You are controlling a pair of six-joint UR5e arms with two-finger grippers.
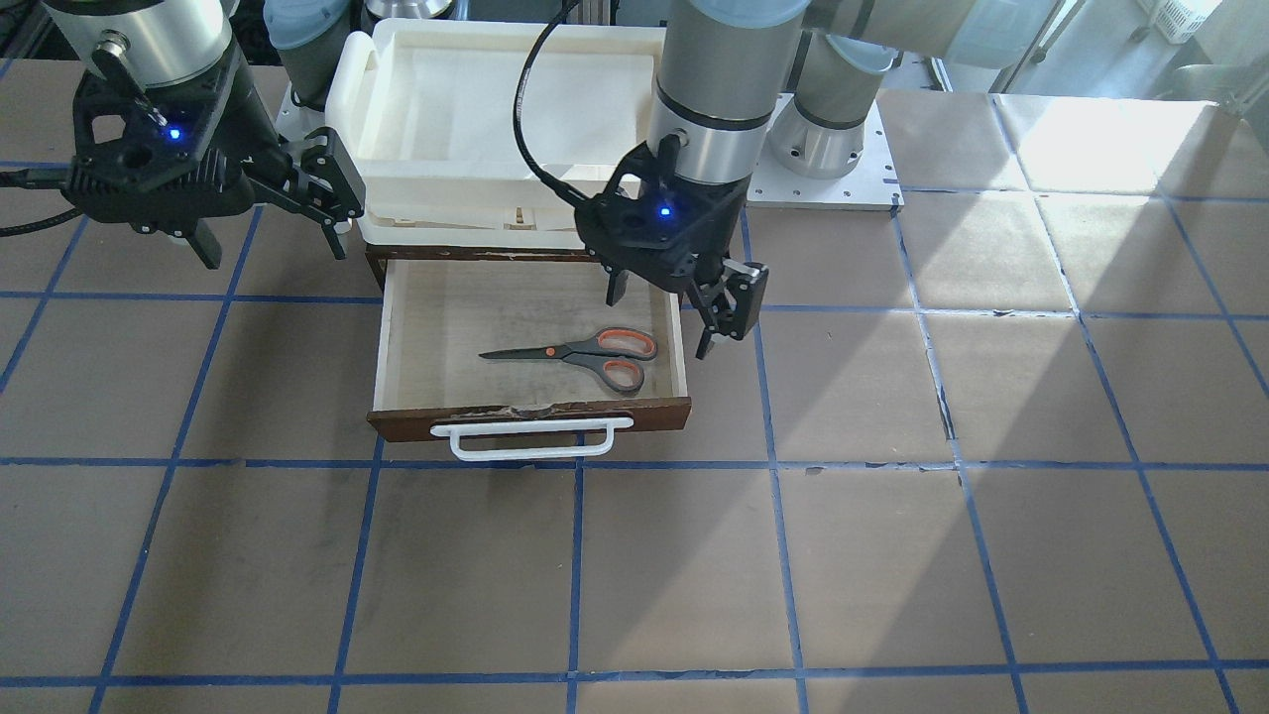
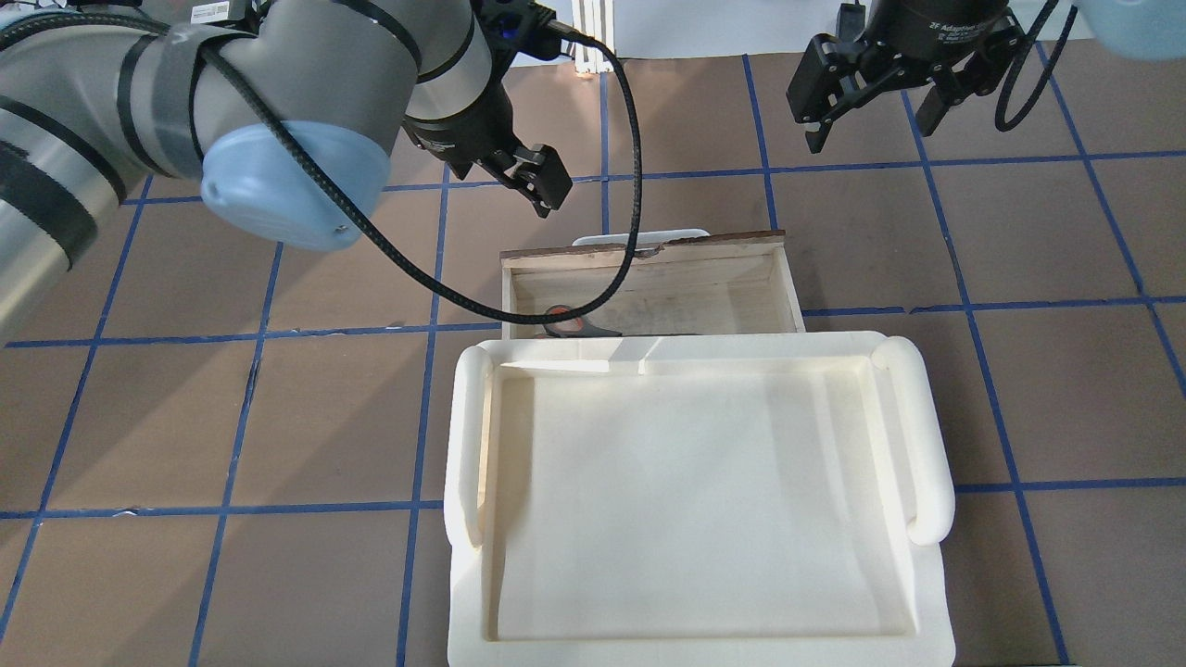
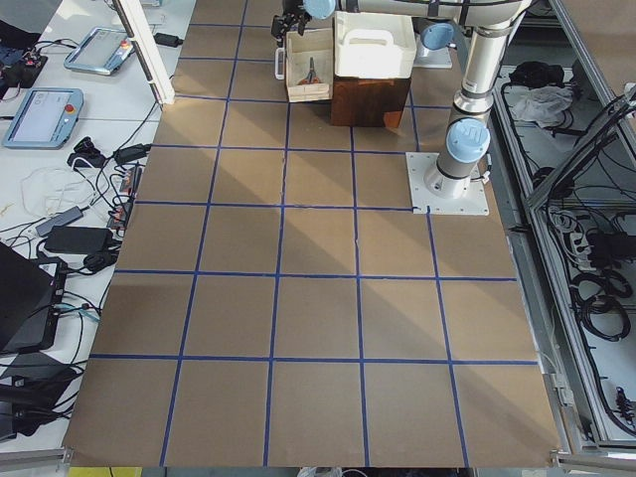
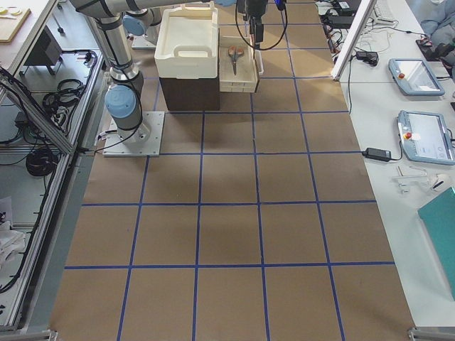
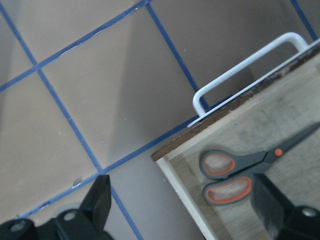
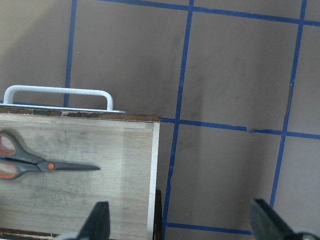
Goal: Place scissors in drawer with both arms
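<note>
Black left gripper [image 1: 659, 324] and black right gripper [image 1: 276, 253] hung open and empty by the pulled-out dark brown wooden drawer [image 1: 525, 413]; small grey, orange-lined scissors [image 1: 585, 352] lay inside it (only closing seemed left).

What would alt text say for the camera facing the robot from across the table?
The scissors lie flat in the open wooden drawer on a gridded table. The left gripper hangs open above the drawer's edge, the right gripper open beside the white tray; both are empty.
</note>
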